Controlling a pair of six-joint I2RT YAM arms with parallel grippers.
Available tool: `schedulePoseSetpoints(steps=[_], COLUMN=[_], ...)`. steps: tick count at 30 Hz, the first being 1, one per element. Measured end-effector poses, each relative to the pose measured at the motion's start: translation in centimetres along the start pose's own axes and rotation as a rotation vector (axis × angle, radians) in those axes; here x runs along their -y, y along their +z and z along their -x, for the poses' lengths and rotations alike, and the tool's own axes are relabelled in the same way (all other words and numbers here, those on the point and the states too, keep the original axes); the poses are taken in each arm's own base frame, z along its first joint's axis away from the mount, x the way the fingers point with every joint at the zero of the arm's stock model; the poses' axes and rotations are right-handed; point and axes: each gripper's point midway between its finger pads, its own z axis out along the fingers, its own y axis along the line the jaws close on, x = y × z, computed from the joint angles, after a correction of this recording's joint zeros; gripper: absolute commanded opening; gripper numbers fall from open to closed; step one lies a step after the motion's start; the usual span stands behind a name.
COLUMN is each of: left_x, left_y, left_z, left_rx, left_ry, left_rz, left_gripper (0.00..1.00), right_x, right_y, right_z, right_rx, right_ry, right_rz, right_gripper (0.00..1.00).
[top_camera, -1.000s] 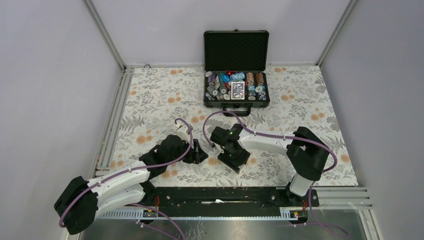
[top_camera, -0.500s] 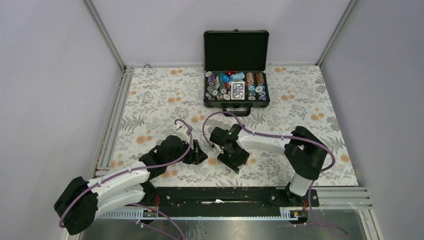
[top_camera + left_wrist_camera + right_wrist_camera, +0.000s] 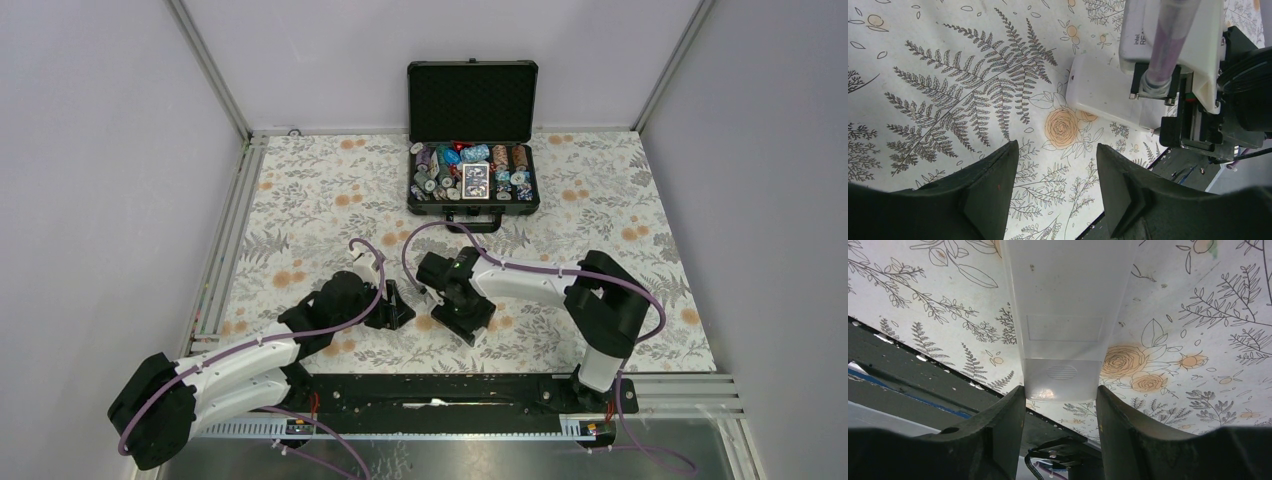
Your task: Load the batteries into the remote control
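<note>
Most of the scene: desk (image 3: pixel 300 200), covered in a print of ferns and orange flowers. From the near left, left arm (image 3: pixel 240 355) stretched toward the middle. From the near right, right arm (image 3: pixel 540 280) folded across to the left, meeting it. At the far middle, black case (image 3: pixel 472 100), lid up, tray packed with chips (image 3: pixel 505 158) around a card deck (image 3: pixel 476 180).

Near of the desk's middle, well apart from the case, both wrists side by side, close but not touching. Left gripper (image 3: pixel 1055 150) spread wide, nothing between its fingers, hanging over the print. Just ahead of its fingertips, an orange rose (image 3: pixel 1063 127), touching the edge of the handset beyond.

Right gripper (image 3: pixel 1060 390) pinching the remote control (image 3: pixel 1063 300) by one short end, fingers (image 3: pixel 1003 435) pressed to the two long sides. Lies plain white back up, long body running away from the fingers, between the two wrists. Cannot tell whether resting on the desk or raised just off it. On that back, a faint rectangular cover outline (image 3: pixel 1064 328), then a small oval grille (image 3: pixel 1061 372) nearer the held end.
</note>
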Motion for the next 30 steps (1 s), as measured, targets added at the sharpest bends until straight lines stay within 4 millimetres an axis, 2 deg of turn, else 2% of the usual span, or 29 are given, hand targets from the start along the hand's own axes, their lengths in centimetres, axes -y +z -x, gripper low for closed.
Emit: schedulePoseSetpoints(steps=[14,21,27,30], left_x=[0.0,0.0,-0.1,-0.3], left_y=[0.0,0.0,0.1,0.3], left_z=[0.0,0.0,-0.1,-0.4], left_rx=[-0.001,-0.001,-0.006,-0.015], left_ry=[0.0,-0.001,-0.001,-0.002], left_rz=[0.0,0.001,0.004,0.012], left_gripper=[0.62,0.62,0.63,0.63], right_x=[-0.1,-0.3,0.1,0.6], right_y=[0.2,0.4,0.3,-0.7], right_z=[0.3,1.9,2.3,2.0], right_rx=[0.003,0.069,0.098,0.142], right_ry=[0.014,0.021,0.041,0.075], right_rz=[0.001,0.007,-0.016,-0.047], right_gripper=[0.66,0.75,0.79,0.8])
